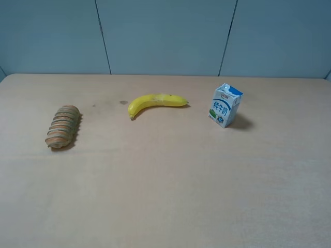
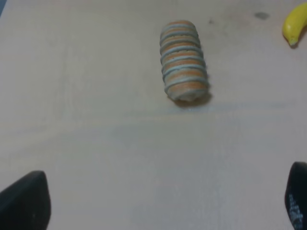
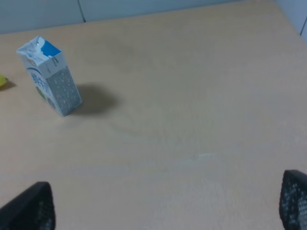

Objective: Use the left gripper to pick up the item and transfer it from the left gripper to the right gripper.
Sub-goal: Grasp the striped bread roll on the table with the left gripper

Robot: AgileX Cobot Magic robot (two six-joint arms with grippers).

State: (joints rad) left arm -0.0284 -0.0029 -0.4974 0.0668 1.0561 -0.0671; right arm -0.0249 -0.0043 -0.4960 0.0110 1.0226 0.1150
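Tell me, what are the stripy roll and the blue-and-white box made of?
The stripy roll looks like baked bread, or a toy copy: matte tan ridges, darker grooves. The box looks like printed cardboard, with a folded top and sharp edges.

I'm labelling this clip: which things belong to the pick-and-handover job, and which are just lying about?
For the job: bread roll, left gripper, right gripper, both open and empty.
Lying about: banana, milk carton.

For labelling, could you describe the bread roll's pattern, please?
Bread roll: tan-orange with greyish cross stripes; clearest from left wrist.
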